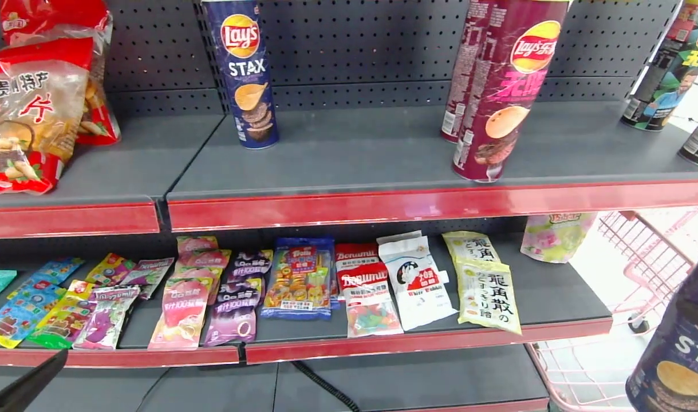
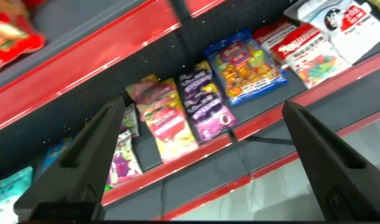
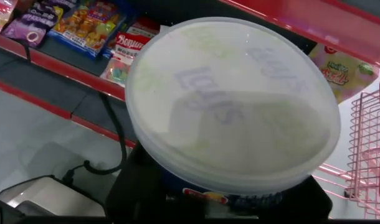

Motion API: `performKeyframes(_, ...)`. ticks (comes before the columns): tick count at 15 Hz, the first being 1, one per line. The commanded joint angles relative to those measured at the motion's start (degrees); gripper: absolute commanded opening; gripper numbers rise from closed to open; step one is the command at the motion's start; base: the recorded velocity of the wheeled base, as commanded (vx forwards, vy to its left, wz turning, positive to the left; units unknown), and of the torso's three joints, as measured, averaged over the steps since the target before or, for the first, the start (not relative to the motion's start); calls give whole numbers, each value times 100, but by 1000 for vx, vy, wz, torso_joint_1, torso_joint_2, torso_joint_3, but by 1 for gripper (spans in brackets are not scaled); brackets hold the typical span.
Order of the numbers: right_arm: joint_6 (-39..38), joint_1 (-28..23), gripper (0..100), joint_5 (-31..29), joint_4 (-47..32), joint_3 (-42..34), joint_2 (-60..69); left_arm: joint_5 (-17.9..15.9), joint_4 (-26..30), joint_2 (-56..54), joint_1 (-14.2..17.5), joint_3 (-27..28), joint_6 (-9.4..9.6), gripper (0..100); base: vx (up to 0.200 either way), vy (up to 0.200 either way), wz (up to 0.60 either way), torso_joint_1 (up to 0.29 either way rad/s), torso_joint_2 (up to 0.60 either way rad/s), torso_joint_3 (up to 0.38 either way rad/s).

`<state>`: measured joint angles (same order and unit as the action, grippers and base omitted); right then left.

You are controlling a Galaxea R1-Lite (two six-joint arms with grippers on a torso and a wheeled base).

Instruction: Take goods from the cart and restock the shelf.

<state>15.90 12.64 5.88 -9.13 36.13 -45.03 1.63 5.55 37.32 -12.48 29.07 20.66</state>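
a: where's the blue chip can (image 1: 678, 343)?
b: low on the right, beside the pink cart (image 1: 641, 269). the right gripper (image 3: 224, 204) has its fingers clamped on the can's sides, below the clear lid (image 3: 233, 102).
a: and the left gripper (image 2: 201, 107)?
b: fingers spread, nothing between them, low in front of the candy bags (image 1: 182, 309) on the lower shelf (image 1: 417, 342). farther up, the upper shelf (image 1: 383, 154) carries another blue can (image 1: 248, 74) and a maroon can (image 1: 500, 97).

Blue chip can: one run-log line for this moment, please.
right pincer: shut on blue chip can | left pincer: open, empty | position: beside pink cart, unshelved
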Motion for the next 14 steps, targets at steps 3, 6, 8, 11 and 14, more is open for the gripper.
performKeyframes(3, 1, 1, 0, 1, -10, -45, 74, 4, -1, -58, 0, -7, -1, 100, 0, 0, 0, 0, 0, 0)
performKeyframes(6, 1, 1, 0, -8, -10, -168, 197, -14, -10, -216, 0, -130, -27, 100, 0, 0, 0, 67, -211, -158)
performKeyframes(8, 1, -7, 0, -16, -19, -168, 223, -32, -10, -269, 0, -183, -45, 100, 0, 0, 0, 139, -478, -330)
performKeyframes(11, 1, -7, 0, -16, -10, -159, 214, -32, -10, -295, 0, -209, -54, 100, 0, 0, 0, 176, -530, -365)
performKeyframes(14, 1, -7, 0, -16, -10, -159, 205, -40, -10, -286, 0, -200, -54, 100, 0, 0, 0, 201, -587, -385)
